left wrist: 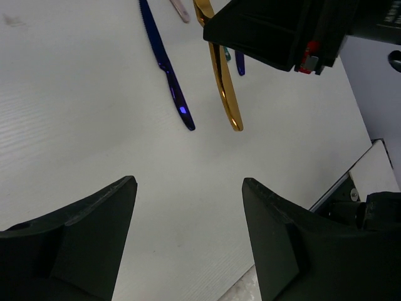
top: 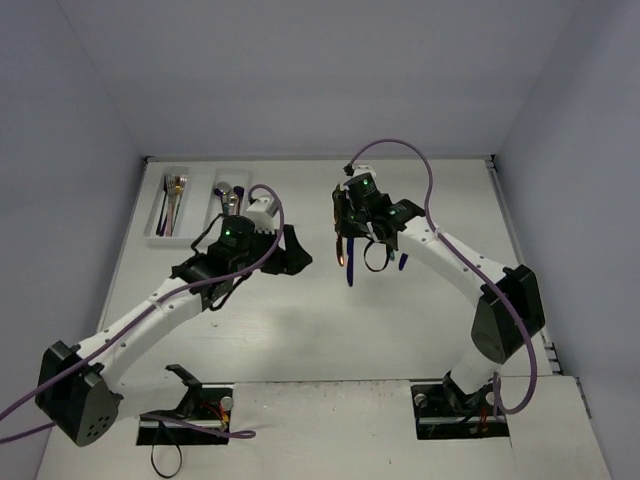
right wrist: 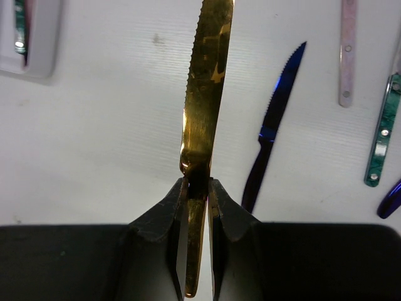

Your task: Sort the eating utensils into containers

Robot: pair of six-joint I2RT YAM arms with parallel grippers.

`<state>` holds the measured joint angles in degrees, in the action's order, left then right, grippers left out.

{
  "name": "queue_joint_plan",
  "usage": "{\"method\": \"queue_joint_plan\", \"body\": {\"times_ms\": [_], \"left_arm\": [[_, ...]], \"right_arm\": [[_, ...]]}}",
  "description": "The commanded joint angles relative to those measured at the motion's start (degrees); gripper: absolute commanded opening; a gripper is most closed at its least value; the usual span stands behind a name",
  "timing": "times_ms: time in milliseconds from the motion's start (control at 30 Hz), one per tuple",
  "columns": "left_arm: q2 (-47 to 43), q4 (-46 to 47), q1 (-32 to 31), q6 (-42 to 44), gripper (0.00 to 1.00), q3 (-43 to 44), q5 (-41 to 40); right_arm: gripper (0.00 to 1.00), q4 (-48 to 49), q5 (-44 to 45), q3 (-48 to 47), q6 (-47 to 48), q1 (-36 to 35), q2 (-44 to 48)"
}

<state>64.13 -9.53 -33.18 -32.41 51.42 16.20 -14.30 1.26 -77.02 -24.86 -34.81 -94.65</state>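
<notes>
1. Between the fingers of the right gripper [right wrist: 197,188] sits a gold knife [right wrist: 207,75]. The jaws are closed tight on its handle, and the serrated blade points away from the wrist camera.
2. Just beside it, on the white table [left wrist: 75,113], lies a dark blue knife [right wrist: 272,132], roughly parallel to the gold one and not touching it.
3. Farther right on the table lie a pink handle [right wrist: 348,56], a teal handle [right wrist: 382,132] and the end of another blue piece [right wrist: 391,197] – all apart from each other.
4. The left gripper [left wrist: 188,185] has its jaws wide apart with nothing between them. It hangs over bare table, facing the gold knife.
5. From the top view, the left gripper lies between the held knife and the white tray [top: 150,225] at the far left.
6. Gold and dark utensils [top: 172,200] fill one compartment of the tray – silver and dark spoons fill another.
</notes>
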Motion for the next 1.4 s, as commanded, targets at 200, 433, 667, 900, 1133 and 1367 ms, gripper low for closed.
{"method": "queue_joint_plan", "body": {"times_ms": [200,433,667,900,1133,1367], "left_arm": [[10.09,17.83,-6.20,-8.11,0.66,4.52,-0.42],[14.06,23.29,-6.82,-11.32,0.62,5.71,-0.23],[16.91,27.27,-7.57,-13.93,0.42,5.83,0.83],[16.99,29.04,-7.93,-15.16,0.04,4.68,-0.34],[14.59,28.90,-7.48,-15.45,0.00,1.86,-3.03],[10.57,26.25,-0.83,-16.74,0.00,-3.46,-1.40]], "right_arm": [[0.00,3.46,1.44,-2.31,-9.67,-2.09,8.58],[0.00,5.64,0.53,-0.54,-11.93,-2.61,10.58],[0.00,8.87,0.37,2.20,-14.18,-3.09,11.91],[0.00,10.71,0.14,3.84,-15.22,-3.51,12.22],[0.21,11.05,1.78,4.91,-14.89,-3.46,11.44],[0.58,10.96,3.22,6.06,-12.96,-1.04,12.17]]}}
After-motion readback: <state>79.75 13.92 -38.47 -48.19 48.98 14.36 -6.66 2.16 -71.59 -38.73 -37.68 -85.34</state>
